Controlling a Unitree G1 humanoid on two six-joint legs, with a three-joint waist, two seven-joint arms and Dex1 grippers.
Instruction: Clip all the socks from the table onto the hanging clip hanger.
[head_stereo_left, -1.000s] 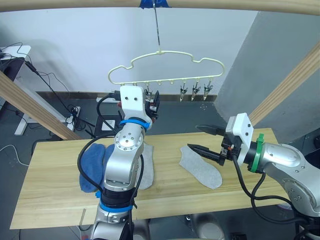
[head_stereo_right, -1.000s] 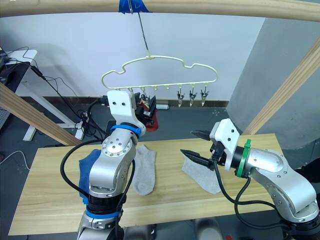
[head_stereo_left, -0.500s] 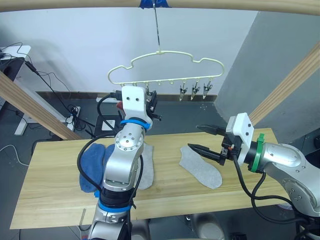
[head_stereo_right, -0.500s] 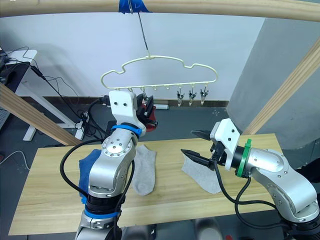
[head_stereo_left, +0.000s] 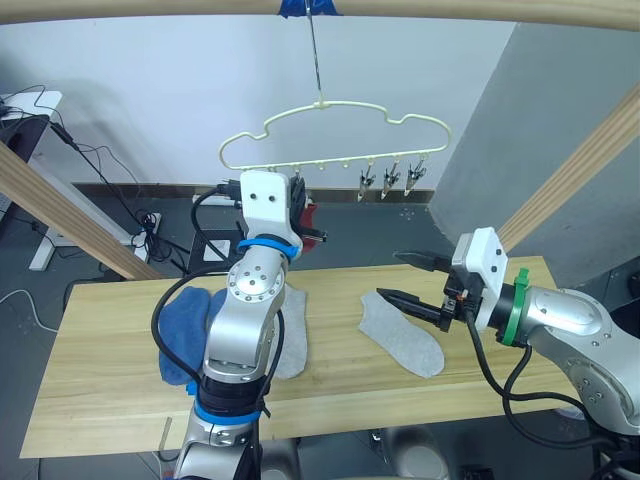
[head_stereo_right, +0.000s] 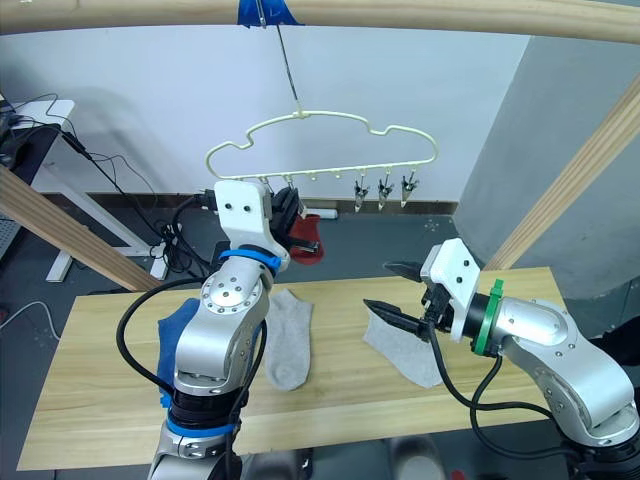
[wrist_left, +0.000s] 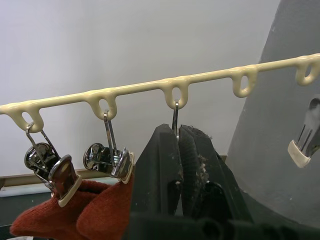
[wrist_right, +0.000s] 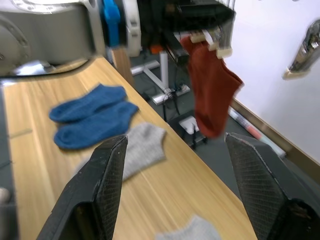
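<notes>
The left gripper (wrist_left: 179, 131) is up at the clip hanger (head_stereo_left: 335, 135), its fingers pressed together just under a clip wire, though whether they pinch that clip or the rust red socks (wrist_right: 210, 97) hanging beside it is hidden behind them. If they let go before a clip bites, a sock could slip free, and the hanger may swing on its hook. The right gripper (head_stereo_left: 405, 278) hovers spread wide above a grey sock (head_stereo_left: 402, 333) on the table (head_stereo_left: 110, 350); the blue socks (wrist_right: 90, 117) lie there too.
</notes>
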